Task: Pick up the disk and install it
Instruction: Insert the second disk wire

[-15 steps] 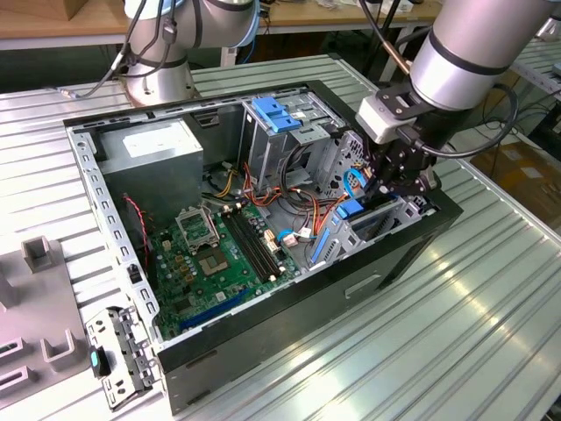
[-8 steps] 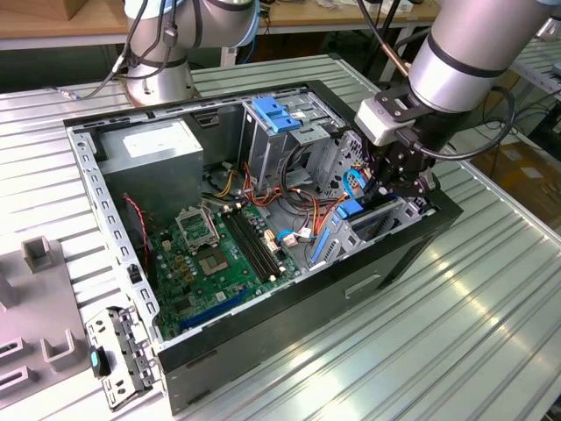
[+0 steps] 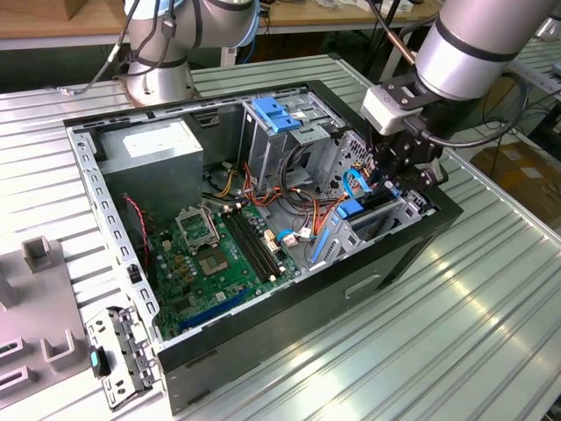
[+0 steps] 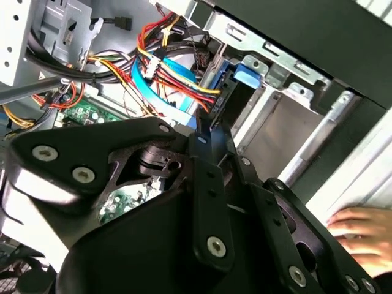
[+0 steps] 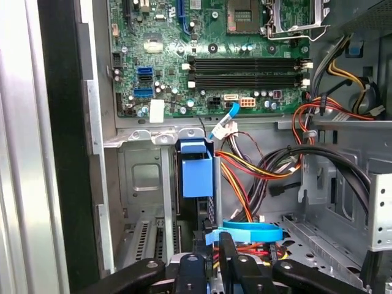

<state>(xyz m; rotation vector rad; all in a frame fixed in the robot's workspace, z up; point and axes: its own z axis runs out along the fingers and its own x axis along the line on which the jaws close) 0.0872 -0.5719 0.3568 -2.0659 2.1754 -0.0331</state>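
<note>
Open computer case (image 3: pixel 412 254) lying flat mid-table on slatted metal table (image 3: pixel 491 333). Inside: green motherboard (image 3: pixel 210 263) on the case floor, grey power-supply box (image 3: pixel 158 149) in the far corner on the exterior view's left, tall metal cage with blue latch (image 3: pixel 276 114) along the far wall. Bundles of red, yellow and orange wires (image 5: pixel 245 171) between board and cages.

Hand (image 3: pixel 396 171) lowered into the case corner on the exterior view's right, right above the low drive cage (image 3: pixel 399 219). Seen from behind in both wrist views (image 5: pixel 223 242) (image 4: pixel 205 131). Grip state: partly open, narrow.

Disk (image 3: pixel 358 209) standing on edge in that drive cage, just under the hand, blue rail end up; in the first wrist view blue end (image 5: pixel 196 171) against the cage wall. Contact between hand and disk not clear. Blue flat cable (image 5: pixel 245 229) looped close by the hand.

Person's hand (image 4: pixel 361 229) resting on the table outside the case wall, in the second wrist view. Loose metal bracket (image 3: pixel 118 351) on the table near the case's near corner on the exterior view's left.
</note>
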